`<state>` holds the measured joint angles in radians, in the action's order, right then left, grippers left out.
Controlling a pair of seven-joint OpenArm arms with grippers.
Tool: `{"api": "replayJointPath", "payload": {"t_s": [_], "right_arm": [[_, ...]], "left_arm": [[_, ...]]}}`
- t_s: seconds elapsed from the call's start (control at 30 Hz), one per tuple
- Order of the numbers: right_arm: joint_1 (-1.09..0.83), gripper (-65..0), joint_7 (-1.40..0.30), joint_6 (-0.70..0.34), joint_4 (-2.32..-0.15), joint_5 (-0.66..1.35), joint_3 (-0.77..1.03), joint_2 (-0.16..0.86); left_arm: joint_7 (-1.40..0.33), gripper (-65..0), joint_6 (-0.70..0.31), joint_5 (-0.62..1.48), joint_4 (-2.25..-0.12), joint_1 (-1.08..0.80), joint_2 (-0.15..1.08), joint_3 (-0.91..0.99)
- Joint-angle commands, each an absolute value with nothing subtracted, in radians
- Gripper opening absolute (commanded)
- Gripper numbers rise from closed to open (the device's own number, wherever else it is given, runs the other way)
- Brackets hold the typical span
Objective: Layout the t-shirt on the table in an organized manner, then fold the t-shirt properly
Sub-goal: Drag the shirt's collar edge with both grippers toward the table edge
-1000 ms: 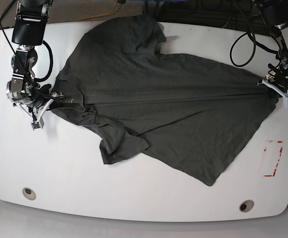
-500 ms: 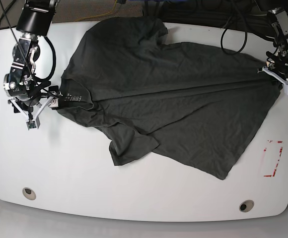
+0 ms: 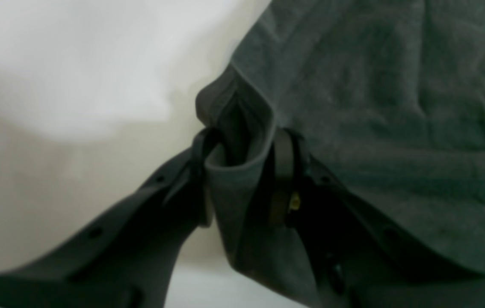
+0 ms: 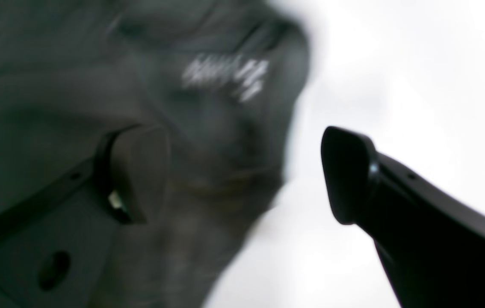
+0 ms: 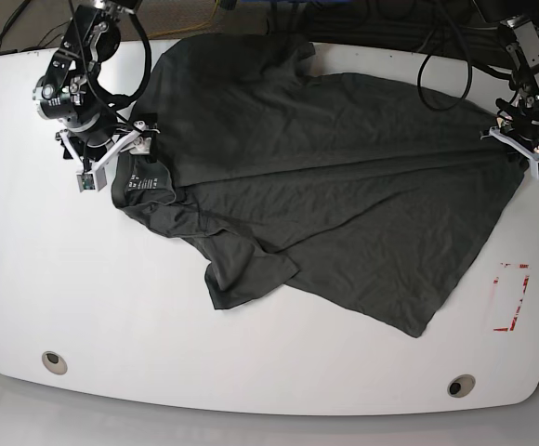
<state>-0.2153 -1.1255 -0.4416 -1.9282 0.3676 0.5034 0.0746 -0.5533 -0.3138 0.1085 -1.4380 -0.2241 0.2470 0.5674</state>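
Observation:
The dark grey t-shirt (image 5: 325, 186) lies wrinkled across the white table (image 5: 111, 307), with one sleeve bunched toward the front (image 5: 246, 274). My left gripper (image 5: 518, 149) is at the shirt's right edge; in the left wrist view that gripper (image 3: 242, 145) is shut on a pinched fold of the t-shirt (image 3: 375, 107). My right gripper (image 5: 113, 153) hovers over the neck end, by the pale label (image 5: 141, 182). The right wrist view, blurred, has its jaws (image 4: 242, 171) open and apart, the label (image 4: 225, 75) and t-shirt (image 4: 54, 77) lying below them.
A red tape rectangle (image 5: 511, 297) marks the table near its right edge. Two round grommets (image 5: 54, 360) (image 5: 460, 385) sit near the front edge. Black cables (image 5: 446, 74) loop at the back right, beside the left arm.
My right gripper opened, let go of the neck end and moved up toward the back right. The neck now lies on the table. The left gripper kept its hold.

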Motion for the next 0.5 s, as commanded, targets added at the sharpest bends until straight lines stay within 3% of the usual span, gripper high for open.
{"api": "replayJointPath", "payload": {"t_s": [0.0, 0.47], "right_arm": [[-0.237, -12.1, -1.081, -0.435, -1.948, 0.441, 0.539, 0.077], [-0.377, -12.1, -1.072, -0.432, -1.943, 0.568, 0.714, 0.07]], "left_arm": [[-0.579, -49.2, -0.318, 0.101, -1.443, -0.225, 0.254, 0.565], [-0.579, -49.3, -0.318, 0.101, -1.443, -0.191, 0.251, 0.532]]}}
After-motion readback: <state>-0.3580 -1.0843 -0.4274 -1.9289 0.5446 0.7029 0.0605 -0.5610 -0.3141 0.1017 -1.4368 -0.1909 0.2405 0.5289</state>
